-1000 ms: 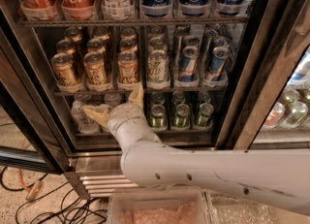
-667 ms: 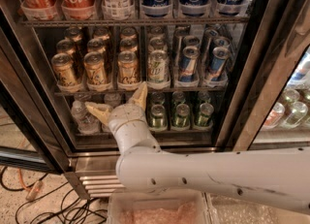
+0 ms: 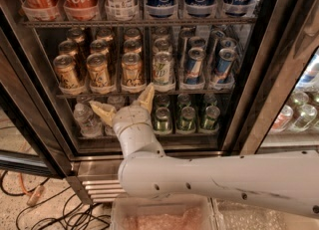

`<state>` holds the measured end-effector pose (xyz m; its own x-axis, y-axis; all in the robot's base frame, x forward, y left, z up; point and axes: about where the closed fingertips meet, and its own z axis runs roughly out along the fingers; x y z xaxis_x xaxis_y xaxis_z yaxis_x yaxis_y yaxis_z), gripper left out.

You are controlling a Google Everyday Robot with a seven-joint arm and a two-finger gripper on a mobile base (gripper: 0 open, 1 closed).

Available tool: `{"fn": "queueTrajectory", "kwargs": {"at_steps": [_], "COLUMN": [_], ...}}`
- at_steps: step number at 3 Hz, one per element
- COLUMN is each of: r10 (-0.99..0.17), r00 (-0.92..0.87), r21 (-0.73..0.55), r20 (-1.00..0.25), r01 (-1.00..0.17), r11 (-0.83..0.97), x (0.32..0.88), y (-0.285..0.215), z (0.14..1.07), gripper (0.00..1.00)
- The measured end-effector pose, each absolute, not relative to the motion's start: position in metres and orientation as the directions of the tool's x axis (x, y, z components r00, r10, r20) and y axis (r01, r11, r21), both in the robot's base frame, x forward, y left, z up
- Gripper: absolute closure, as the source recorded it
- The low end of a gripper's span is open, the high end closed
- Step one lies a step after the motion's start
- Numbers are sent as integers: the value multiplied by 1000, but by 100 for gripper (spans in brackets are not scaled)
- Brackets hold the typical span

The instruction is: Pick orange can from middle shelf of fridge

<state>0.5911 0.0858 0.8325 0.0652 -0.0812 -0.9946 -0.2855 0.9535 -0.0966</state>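
Hovering gripper (image 3: pixel 124 103) at frame centre, just below shelf (image 3: pixel 84 94) in fridge (image 3: pixel 269 74); holding fingers (image 3: pixel 147 97) wide apart, gripping nothing; pointing one fingertip up beside can (image 3: pixel 132 69).

White 2-finger gripper (image 3: pixel 124 105) w/ tan fingers spread wide, in front of clear water bottles (image 3: pixel 84 119) on bottom rack, just below thin dark wire middle shelf (image 3: pixel 199 90) of stainless-steel fridge (image 3: pixel 259 99). Upper fingertip at shelf rail, just right of copper-orange can (image 3: pixel 132 68) w/ silver top; green-&-white can (image 3: pixel 162 68) just beside.
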Motion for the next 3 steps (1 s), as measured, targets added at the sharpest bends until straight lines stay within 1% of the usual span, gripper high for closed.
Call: {"fn": "queueTrajectory", "kwargs": {"at_steps": [1,3], "r10": [-66,-41], "r00": [64,78], "r21": [-81,-61], "r20": [-996,-996], "r01": [-288,-271], "r11": [954,961], "x": [591,600], "y": [86,86], "z": [832,829], "gripper": [0,31]}}
